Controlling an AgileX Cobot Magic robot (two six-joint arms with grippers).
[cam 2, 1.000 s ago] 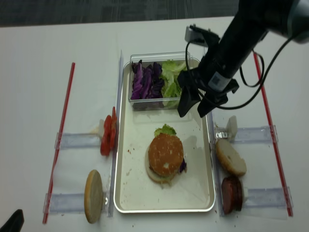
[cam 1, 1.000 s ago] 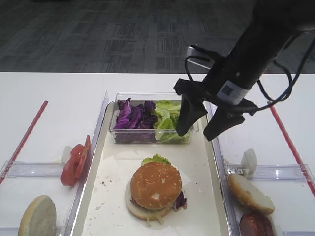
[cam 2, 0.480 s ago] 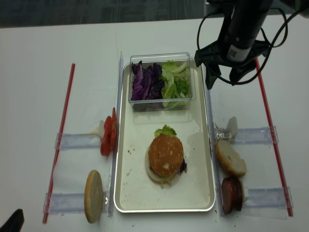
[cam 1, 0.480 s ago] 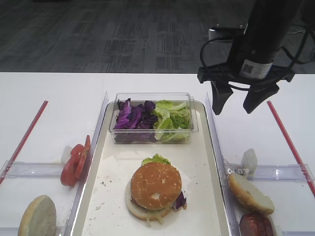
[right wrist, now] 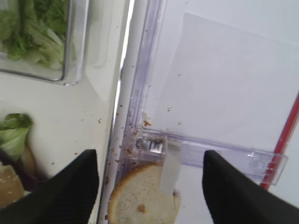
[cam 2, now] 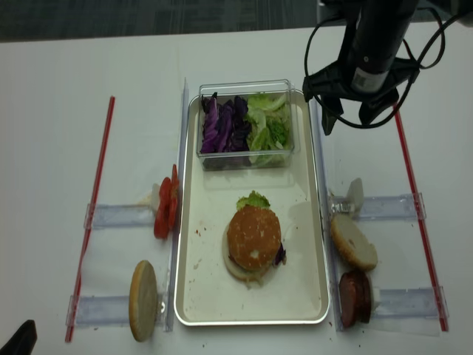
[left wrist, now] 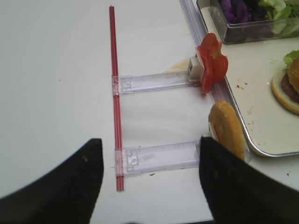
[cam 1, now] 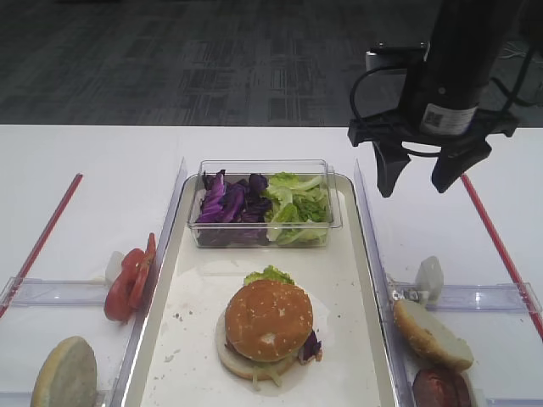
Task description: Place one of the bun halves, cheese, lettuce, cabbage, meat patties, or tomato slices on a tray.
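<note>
At far left the left gripper hangs above a red strip and clear racks, jaws spread wide and empty. Right of it stand the golden-tan bun half and the tomato slices. The tray carries the seeded bun top on a stacked burger, and a clear box with cabbage and lettuce. The right gripper hovers beyond the tray's right rim, wide apart, holding nothing, well apart from the bun top. Below it lie a cut-face bun half and a meat patty.
</note>
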